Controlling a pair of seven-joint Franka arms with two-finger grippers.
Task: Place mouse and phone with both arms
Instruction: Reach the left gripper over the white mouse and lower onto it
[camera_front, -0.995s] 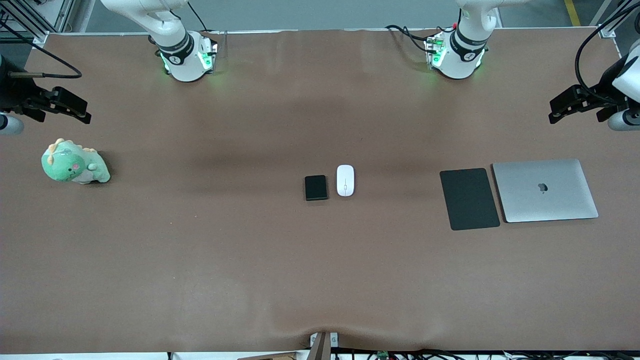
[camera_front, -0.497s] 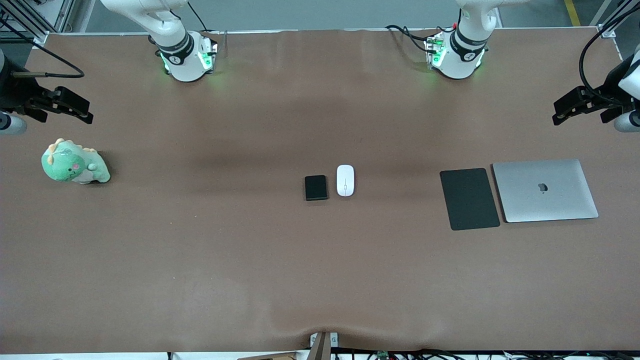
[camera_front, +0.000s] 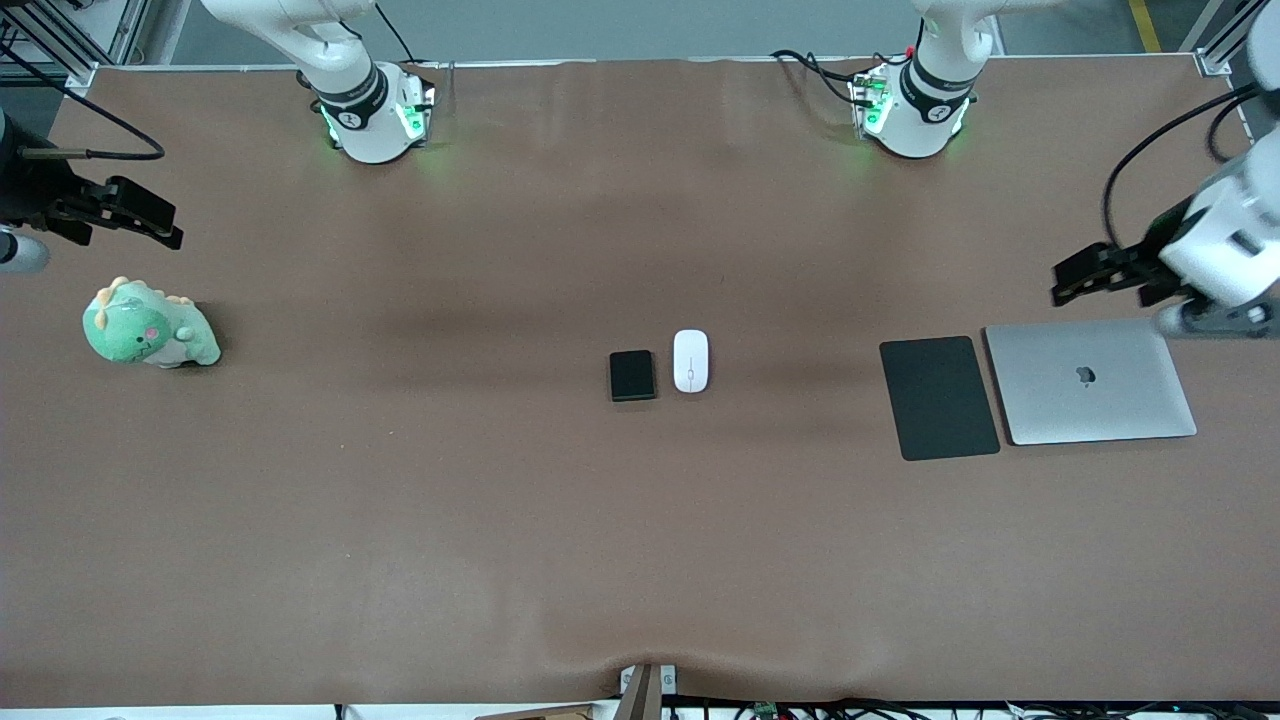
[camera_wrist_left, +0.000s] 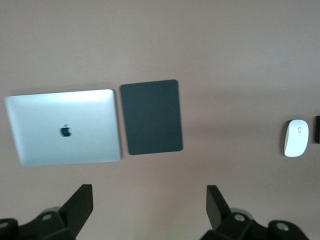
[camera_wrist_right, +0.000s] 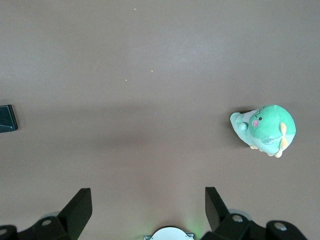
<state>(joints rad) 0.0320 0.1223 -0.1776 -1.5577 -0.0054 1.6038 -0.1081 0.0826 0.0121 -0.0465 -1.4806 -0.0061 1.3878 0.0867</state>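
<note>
Mouse and phone lie side by side, just apart, mid-table, untouched. Step in hand: approach, nothing grasped yet. Left gripper hangs with fingers spread, empty, over bare table close to the laptop and mouse pad. Right gripper hangs wide and empty over bare table close to the green plush dinosaur. Next, likely: left arm travels to table centre, descending astride the mouse, while the right arm stays put.

The only mark I can make out is the apple logo on the closed silver laptop's lid, toward the left arm's end of the bench; no readable words or numbers anywhere.
</note>
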